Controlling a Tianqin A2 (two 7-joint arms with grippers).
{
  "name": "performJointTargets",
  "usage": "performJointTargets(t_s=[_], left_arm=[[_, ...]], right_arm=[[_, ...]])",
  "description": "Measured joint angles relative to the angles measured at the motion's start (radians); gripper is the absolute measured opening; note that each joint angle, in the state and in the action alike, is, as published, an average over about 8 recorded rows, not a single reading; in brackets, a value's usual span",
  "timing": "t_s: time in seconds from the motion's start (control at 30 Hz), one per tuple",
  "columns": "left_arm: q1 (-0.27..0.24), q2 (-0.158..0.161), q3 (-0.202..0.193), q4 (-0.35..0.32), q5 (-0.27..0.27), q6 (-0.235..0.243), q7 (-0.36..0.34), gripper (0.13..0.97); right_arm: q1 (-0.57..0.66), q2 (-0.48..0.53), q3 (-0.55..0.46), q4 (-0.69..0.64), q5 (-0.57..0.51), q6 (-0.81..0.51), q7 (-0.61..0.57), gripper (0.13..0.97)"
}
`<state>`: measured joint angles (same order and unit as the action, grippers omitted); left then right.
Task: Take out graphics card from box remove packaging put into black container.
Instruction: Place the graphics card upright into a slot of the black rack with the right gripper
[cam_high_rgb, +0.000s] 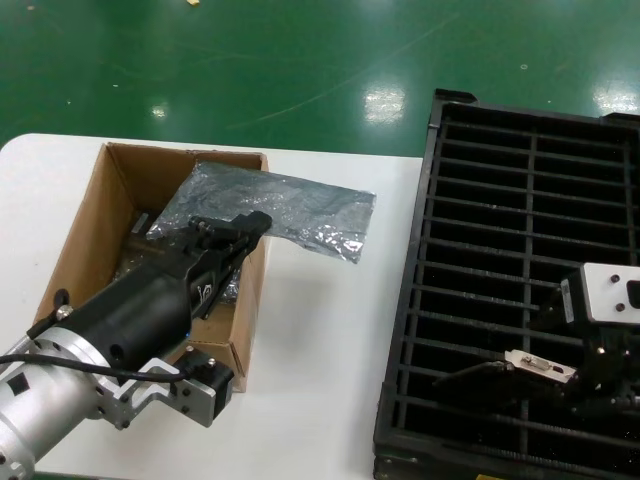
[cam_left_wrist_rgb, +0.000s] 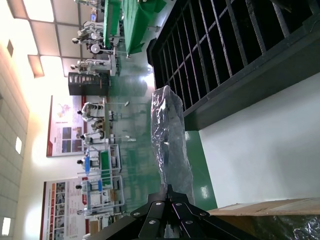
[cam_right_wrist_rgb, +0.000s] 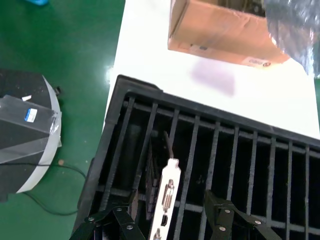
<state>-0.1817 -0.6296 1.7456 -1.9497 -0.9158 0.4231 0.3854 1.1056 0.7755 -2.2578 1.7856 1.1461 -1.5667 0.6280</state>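
Observation:
My left gripper (cam_high_rgb: 255, 222) is over the brown cardboard box (cam_high_rgb: 90, 220) and is shut on the crinkly silvery bag (cam_high_rgb: 300, 205). The bag hangs flat over the box's right rim toward the table. In the left wrist view the shut gripper (cam_left_wrist_rgb: 170, 189) pinches the bag's end (cam_left_wrist_rgb: 170, 135). My right gripper (cam_high_rgb: 545, 385) is low over the black crate (cam_high_rgb: 405, 330), near its front. In the right wrist view this gripper (cam_right_wrist_rgb: 170, 210) is open, with the graphics card's silver bracket (cam_right_wrist_rgb: 167, 192) standing in a slot between the fingers, touching neither.
The white table (cam_high_rgb: 320, 350) carries the box on the left and the crate on the right. Dark wrapped items (cam_high_rgb: 135, 250) lie in the box. Green floor lies beyond. The right wrist view shows the box (cam_right_wrist_rgb: 220, 30), the bag (cam_right_wrist_rgb: 295, 30) and a grey round base (cam_right_wrist_rgb: 25, 140).

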Motion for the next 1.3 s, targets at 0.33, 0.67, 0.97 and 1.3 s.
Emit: performJointTargets(t_s=[0.33,0.67,0.97,1.3], left_arm=[[0.0,0.0,0.0,0.0,0.0,0.0,0.0,0.139],[0.0,0.0,0.0,0.0,0.0,0.0,0.0,0.139],[0.0,0.0,0.0,0.0,0.0,0.0,0.0,0.139],[0.0,0.0,0.0,0.0,0.0,0.0,0.0,0.139]], right_arm=[[0.004,0.0,0.016,0.041,0.039,-0.001,0.022,0.448],[0.033,0.01,0.022,0.045,0.11,-0.002,0.034,0.35],[0.053,0.017,0.004,0.039,0.156,-0.002,0.024,0.218],[0.067,0.031,-0.015,0.016,0.181,-0.003,0.002,0.163]])
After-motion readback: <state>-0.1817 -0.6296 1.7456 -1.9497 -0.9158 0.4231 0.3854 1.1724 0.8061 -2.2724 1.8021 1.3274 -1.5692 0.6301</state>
